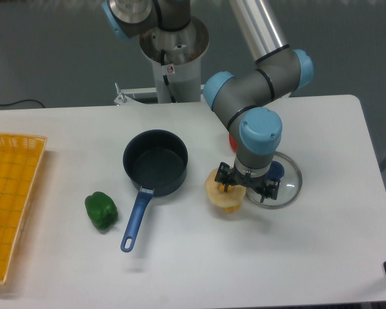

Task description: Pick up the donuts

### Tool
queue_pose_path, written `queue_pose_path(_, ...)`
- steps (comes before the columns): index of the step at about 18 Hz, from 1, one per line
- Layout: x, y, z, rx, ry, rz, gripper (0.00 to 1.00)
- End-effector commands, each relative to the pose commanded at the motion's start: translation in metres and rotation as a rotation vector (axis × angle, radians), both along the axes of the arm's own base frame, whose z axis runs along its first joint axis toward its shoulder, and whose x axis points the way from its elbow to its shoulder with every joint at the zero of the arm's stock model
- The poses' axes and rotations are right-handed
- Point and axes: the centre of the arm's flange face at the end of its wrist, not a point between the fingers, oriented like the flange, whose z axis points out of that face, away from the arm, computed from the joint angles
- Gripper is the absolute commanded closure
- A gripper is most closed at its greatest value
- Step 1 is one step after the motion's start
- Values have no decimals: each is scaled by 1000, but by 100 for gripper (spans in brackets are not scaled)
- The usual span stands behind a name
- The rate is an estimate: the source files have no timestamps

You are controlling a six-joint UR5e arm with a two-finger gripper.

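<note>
No readable text, brand or number anywhere. Only marking: small red-and-white sticker (170, 68) on robot base column (174, 58), too small to read.

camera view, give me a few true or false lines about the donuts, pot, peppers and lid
1. The pale cream-yellow ring-shaped donuts lie inside the dark pot. False: they sit on the table right of it.
2. The green pepper is left of the pot's blue handle. True.
3. The tool is over the yellow basket. False: it is at the donuts.
4. The round glass lid lies right of the donuts. True.
</note>
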Motion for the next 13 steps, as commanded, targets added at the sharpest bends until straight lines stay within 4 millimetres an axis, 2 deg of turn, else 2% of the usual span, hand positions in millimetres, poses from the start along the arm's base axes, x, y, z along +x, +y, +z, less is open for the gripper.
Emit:
queue_pose_path(7, 4, 2, -8, -20, -5, -12, 0)
queue_pose_path(13, 2, 2, -5, -17, 0, -21, 3)
